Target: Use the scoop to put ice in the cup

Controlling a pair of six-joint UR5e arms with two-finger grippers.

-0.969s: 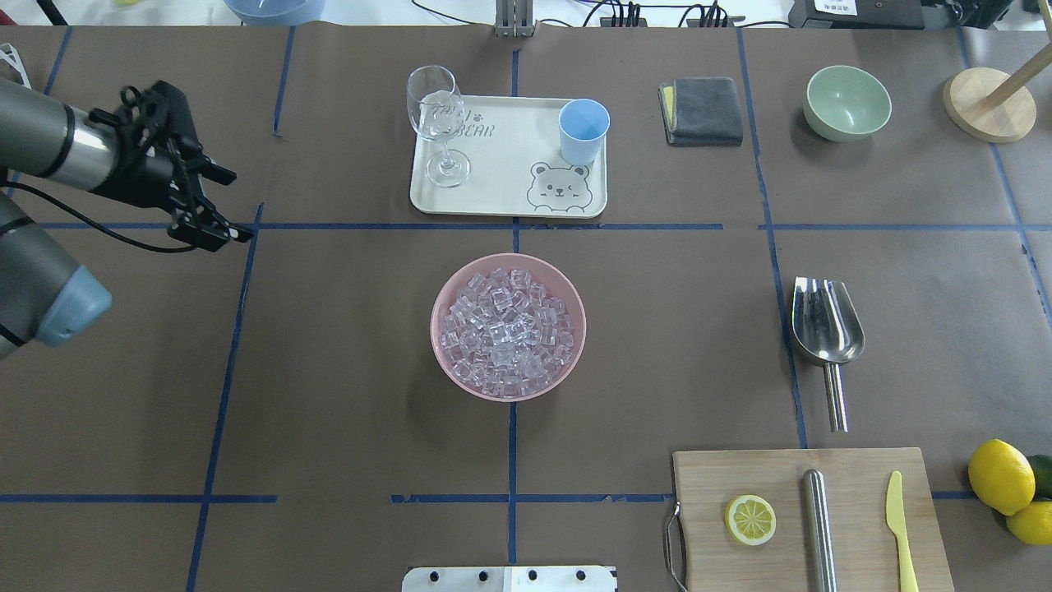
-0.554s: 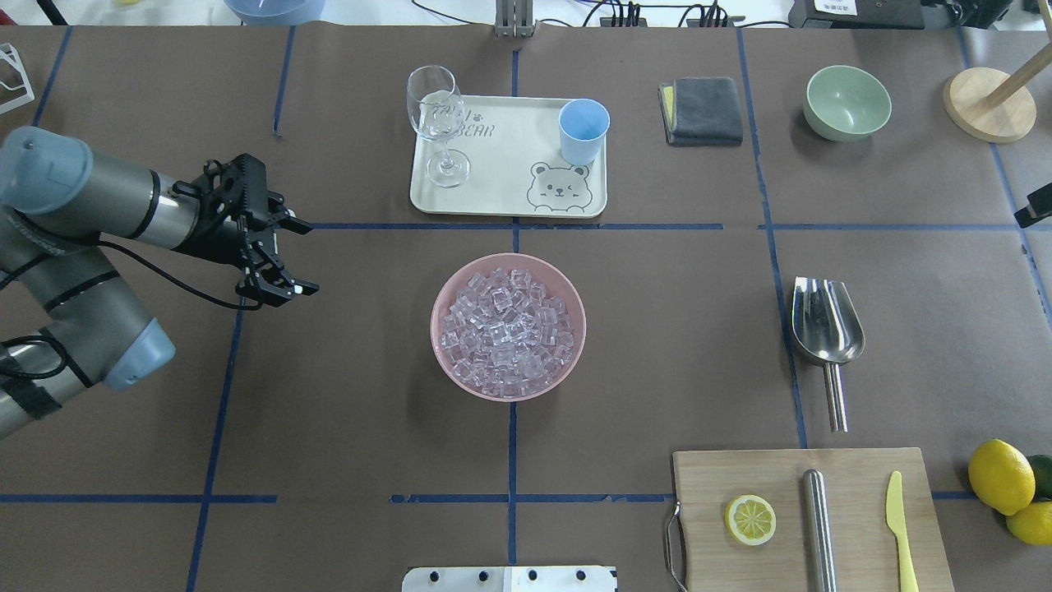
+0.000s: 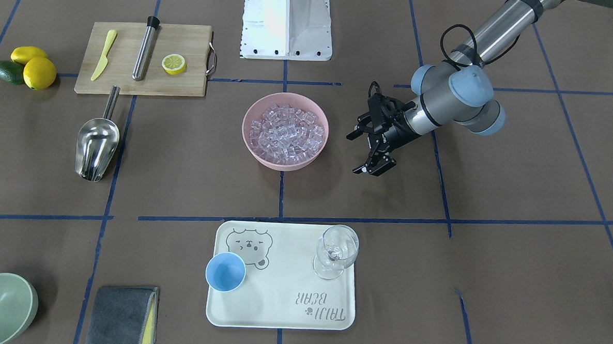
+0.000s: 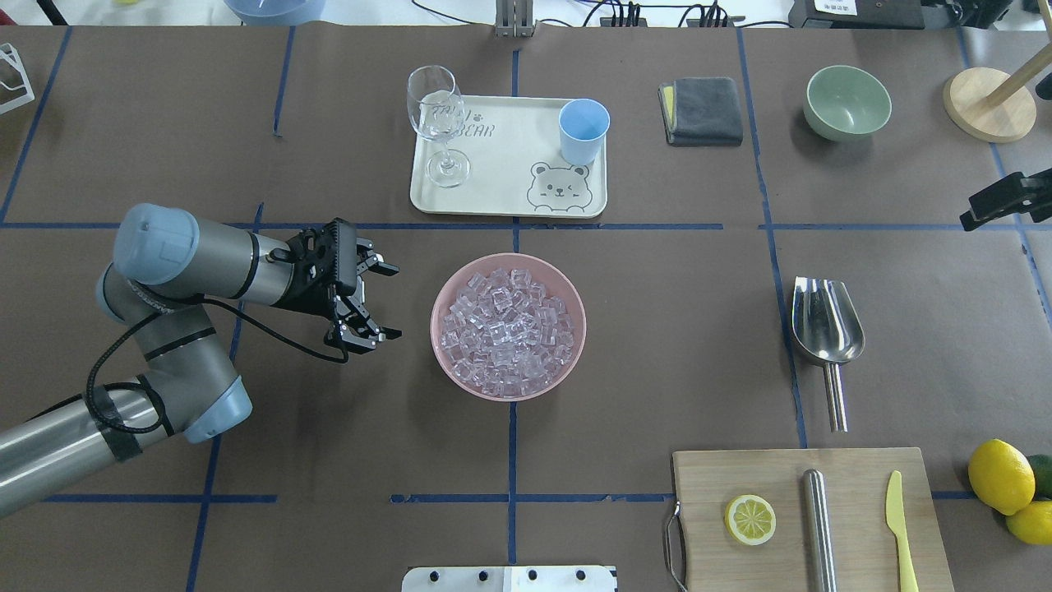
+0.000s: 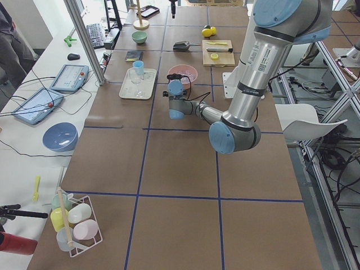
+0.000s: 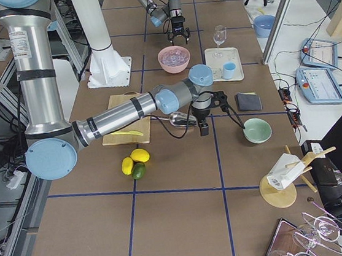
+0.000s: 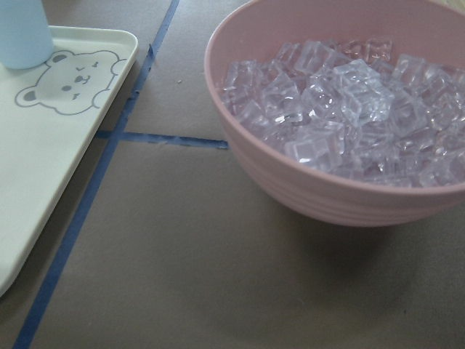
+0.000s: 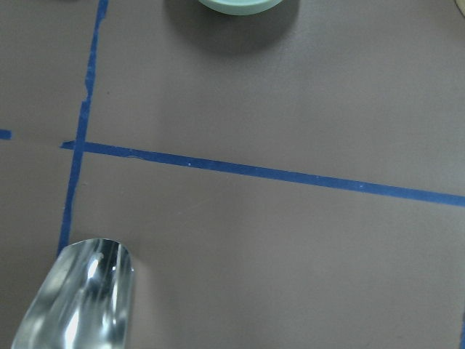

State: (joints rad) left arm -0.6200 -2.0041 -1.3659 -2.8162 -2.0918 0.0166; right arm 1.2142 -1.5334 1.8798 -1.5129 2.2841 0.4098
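Observation:
The ice (image 4: 508,329) fills a pink bowl (image 4: 580,345) at the table's middle. It also shows in the left wrist view (image 7: 349,109) and the front view (image 3: 285,129). The light-blue cup (image 4: 583,131) stands upright on a cream bear tray (image 4: 501,164). The steel scoop (image 4: 826,325) lies flat at the right, handle toward the robot. My left gripper (image 4: 386,301) is open and empty, just left of the bowl, apart from it. My right gripper (image 4: 998,201) shows partly at the right edge, beyond the scoop (image 8: 80,298). It is open.
A wine glass (image 4: 436,115) stands on the tray's left end. A grey cloth (image 4: 703,109), a green bowl (image 4: 847,102) and a wooden stand (image 4: 986,103) sit at the far right. A cutting board (image 4: 772,477) with a lemon slice, steel cylinder and yellow knife lies near right, lemons (image 4: 1000,475) beside it.
My left arm has swung from the far left in toward the pink bowl, its gripper open throughout. My right gripper has come further into view at the right edge.

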